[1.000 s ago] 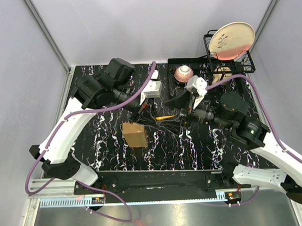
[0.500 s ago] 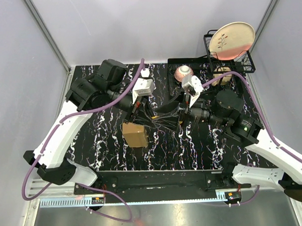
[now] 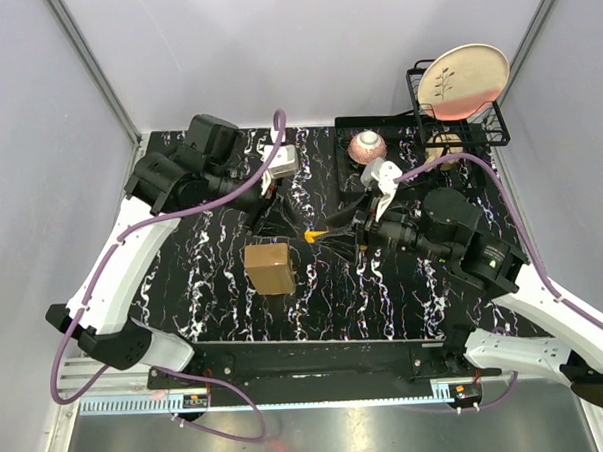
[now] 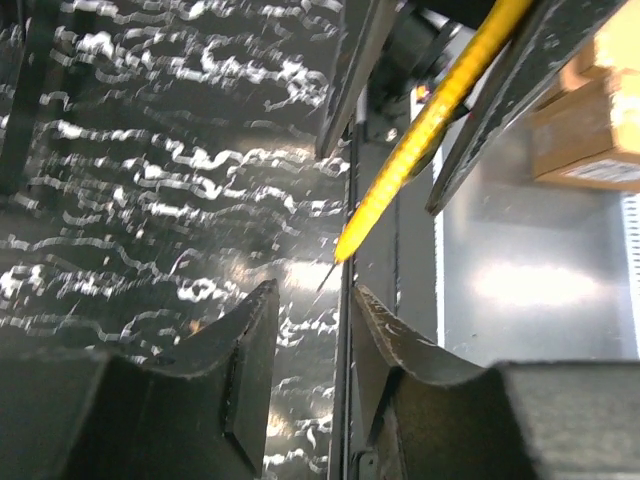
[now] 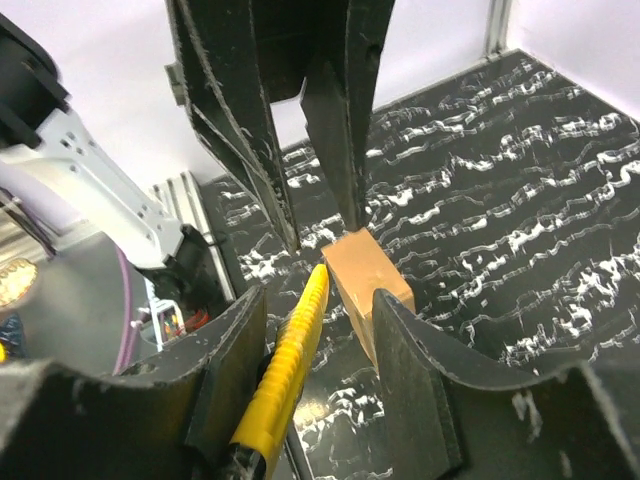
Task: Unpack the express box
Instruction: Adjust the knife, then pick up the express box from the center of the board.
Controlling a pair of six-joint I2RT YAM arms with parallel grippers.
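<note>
Nearest the arm bases, the express box [image 3: 270, 268] lies flat on the tabletop [image 3: 384, 292], lid apparently closed, with nothing pinning it. That is the first worry: pressure from a blade would likely slide or spin the light carton rather than cut its seal. Just beyond it, raised off the surface, the right hand [image 5: 320, 300] is pinching the yellow utility knife [image 5: 290, 370] by its rear part. Most of the handle juts toward the box, and a thin sliver of blade seems to poke from the tip. Held so far back, the knife could pivot or slip in the grip once the point meets cardboard. A steep or deep stroke might also reach whatever is packed inside. Past the tip, the left hand [image 4: 312, 295] is spread, with nothing between its fingers. It sits close in line with the blade, so a careless move by either arm could knock the two together or jar the knife loose. If that hand comes down to steady the box, its fingers risk landing in the cutting path. Farthest back stand a pink bowl [image 3: 366, 146] and a dish rack [image 3: 477, 128] with a plate [image 3: 463, 79], and a wide swing of the right arm could clip them.
</note>
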